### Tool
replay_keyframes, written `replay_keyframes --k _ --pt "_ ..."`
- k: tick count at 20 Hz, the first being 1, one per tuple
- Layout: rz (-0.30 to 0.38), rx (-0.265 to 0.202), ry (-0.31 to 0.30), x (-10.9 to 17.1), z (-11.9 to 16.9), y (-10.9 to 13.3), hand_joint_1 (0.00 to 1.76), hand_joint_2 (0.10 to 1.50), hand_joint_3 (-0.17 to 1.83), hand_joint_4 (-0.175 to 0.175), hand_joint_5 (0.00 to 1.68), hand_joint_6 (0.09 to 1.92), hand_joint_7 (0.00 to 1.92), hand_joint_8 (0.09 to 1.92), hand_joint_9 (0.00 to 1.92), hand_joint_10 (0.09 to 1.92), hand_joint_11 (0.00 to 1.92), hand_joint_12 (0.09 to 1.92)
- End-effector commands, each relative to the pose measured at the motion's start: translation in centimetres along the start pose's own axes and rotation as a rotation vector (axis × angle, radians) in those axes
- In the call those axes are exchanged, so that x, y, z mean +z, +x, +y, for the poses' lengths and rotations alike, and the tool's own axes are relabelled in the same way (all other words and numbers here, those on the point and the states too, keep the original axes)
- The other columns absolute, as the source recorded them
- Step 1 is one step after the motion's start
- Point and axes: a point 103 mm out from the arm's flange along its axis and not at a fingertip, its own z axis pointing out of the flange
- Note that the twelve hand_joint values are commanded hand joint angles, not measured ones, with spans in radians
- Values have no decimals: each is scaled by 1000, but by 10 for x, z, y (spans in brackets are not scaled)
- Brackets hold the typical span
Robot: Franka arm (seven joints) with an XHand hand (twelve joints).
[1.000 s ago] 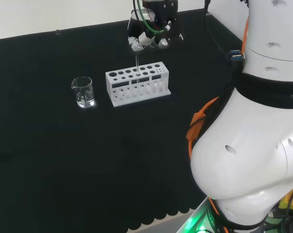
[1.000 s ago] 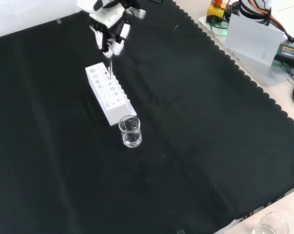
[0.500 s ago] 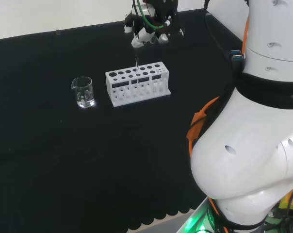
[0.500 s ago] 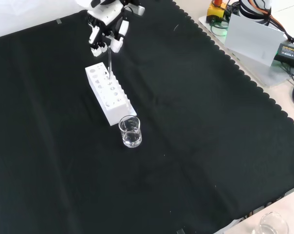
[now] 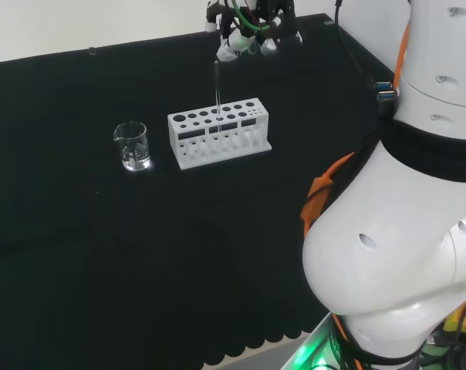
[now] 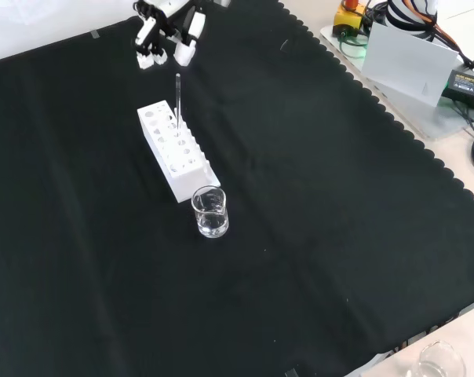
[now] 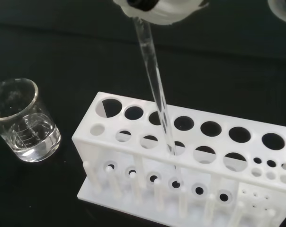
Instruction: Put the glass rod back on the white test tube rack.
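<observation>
Glass first: from the head view I see the glass rod [image 5: 217, 89] standing upright in a hole of the white test tube rack [image 5: 219, 132], its upper part rising well above the rack's top plate. My hand [image 5: 248, 35] hangs above it at the top of the view, the fingers spread apart and clear of the rod's tip, holding nothing. To the left of the rack in this view a clear glass beaker [image 5: 132, 146] with a little liquid stands on the black cloth [image 5: 140, 247], and the arm's big white links [image 5: 403, 231] are on the right. From the front view the rod [image 6: 176, 100] again stands free in the rack [image 6: 176, 151], planted in the row of holes toward the rack's far end, with a gap of cloth between its top and the hand [image 6: 168, 31], whose fingers hang relaxed and apart. The beaker [image 6: 210, 212] sits just beside the rack's near end. From the wrist view the rod [image 7: 155, 90] runs down through a hole in the rack's [image 7: 190, 165] upper plate, slightly tilted, and the beaker [image 7: 23, 120] stands apart from the rack's end. A blurred white part of the hand [image 7: 159, 8] shows just at the rod's top; I cannot tell from here whether it touches.
</observation>
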Motion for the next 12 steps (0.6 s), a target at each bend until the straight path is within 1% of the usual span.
replay_keyframes --k 1,4,7,8,10,12 --pt "-7 12 4 -10 -8 -2 1162 938 -175 -165 378 848 1043 658 1914 87 1920 568" --pt "3 13 -13 -19 -16 -5 1162 937 -175 -164 381 844 1045 660 1919 87 1920 574" --pt "-1 10 -22 -31 -25 -6 1161 937 -175 -164 386 843 1046 660 1920 87 1920 576" --pt "0 9 -28 -34 -27 -6 1161 937 -175 -164 391 843 1046 661 1920 87 1920 577" --pt "-19 12 -16 -36 -22 -1 1160 938 -175 -164 399 844 1046 661 1920 87 1920 578" --pt "-16 7 -31 -42 -28 -2 1160 938 -175 -164 404 844 1045 660 1920 87 1920 578"
